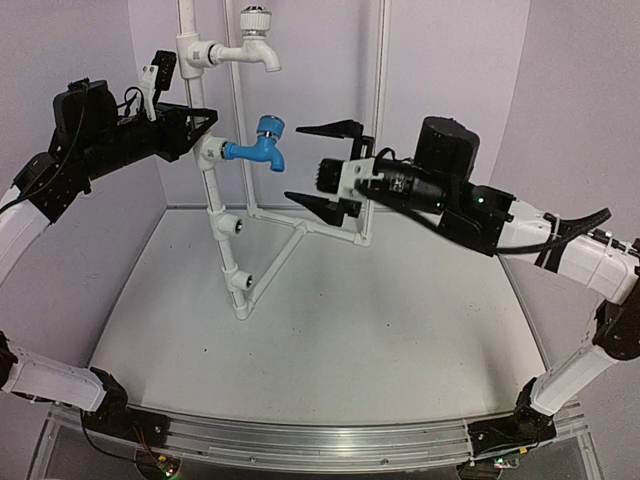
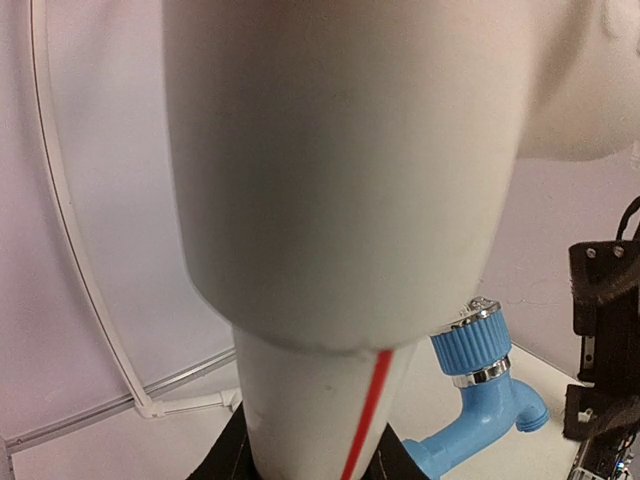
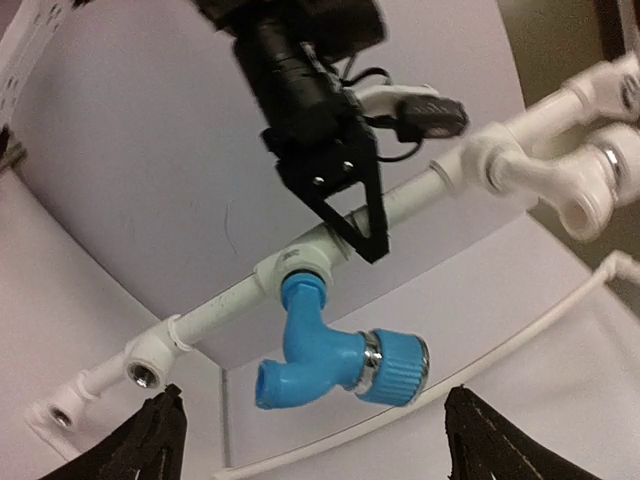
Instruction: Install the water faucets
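Two jaws of your right gripper (image 1: pixel 296 163) stand spread wide and hold nothing, just beside the blue faucet (image 1: pixel 262 145) and clear of it. That faucet, knob up and spout turned down, sits in a side socket of the white pipe frame (image 1: pixel 212 195), partway up the post. On the other side of the post, your left gripper (image 1: pixel 207 122) is pinched on the frame at the same fitting, bracing it. Above, the white faucet (image 1: pixel 258 38) with the white knob is seated at the top of the post. Lower down, two open sockets (image 1: pixel 232 225) face out unfilled; no other faucet is in view. Both faucets look mounted, so the job appears all but done. Whether the blue one is screwed fully home cannot be told. What remains, by the look of it, is to grip the blue faucet and work it, then free the frame and draw both arms back.
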Controlling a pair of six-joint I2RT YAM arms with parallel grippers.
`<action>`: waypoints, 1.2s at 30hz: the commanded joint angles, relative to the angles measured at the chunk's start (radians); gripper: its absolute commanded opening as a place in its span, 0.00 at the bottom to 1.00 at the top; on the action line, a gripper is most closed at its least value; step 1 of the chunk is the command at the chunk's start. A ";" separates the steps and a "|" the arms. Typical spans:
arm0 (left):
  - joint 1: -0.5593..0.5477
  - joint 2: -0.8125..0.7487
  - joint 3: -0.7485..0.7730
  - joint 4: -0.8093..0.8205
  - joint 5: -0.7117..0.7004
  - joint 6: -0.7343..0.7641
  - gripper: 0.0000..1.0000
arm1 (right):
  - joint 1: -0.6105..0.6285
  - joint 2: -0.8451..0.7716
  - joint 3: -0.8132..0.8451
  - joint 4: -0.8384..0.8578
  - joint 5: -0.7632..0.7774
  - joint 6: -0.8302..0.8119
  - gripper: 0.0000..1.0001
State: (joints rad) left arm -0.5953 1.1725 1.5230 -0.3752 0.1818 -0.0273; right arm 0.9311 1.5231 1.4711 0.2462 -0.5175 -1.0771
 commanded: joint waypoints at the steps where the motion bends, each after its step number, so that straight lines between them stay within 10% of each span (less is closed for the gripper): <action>1: -0.013 0.034 -0.033 -0.264 0.066 -0.144 0.00 | 0.064 0.072 0.057 -0.037 0.062 -0.581 0.92; 19: -0.012 0.029 -0.043 -0.269 0.059 -0.134 0.00 | 0.088 0.332 0.269 0.268 0.348 -0.625 0.78; 25: -0.012 0.027 -0.046 -0.270 0.060 -0.132 0.00 | 0.088 0.314 0.263 0.191 0.335 -0.562 0.56; 36: -0.012 0.042 -0.033 -0.270 0.070 -0.132 0.00 | 0.094 0.256 0.364 -0.221 0.224 0.203 0.23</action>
State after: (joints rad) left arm -0.5972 1.1728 1.5230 -0.3753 0.1878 -0.0249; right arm 1.0237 1.8208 1.7739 0.2253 -0.2293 -1.3036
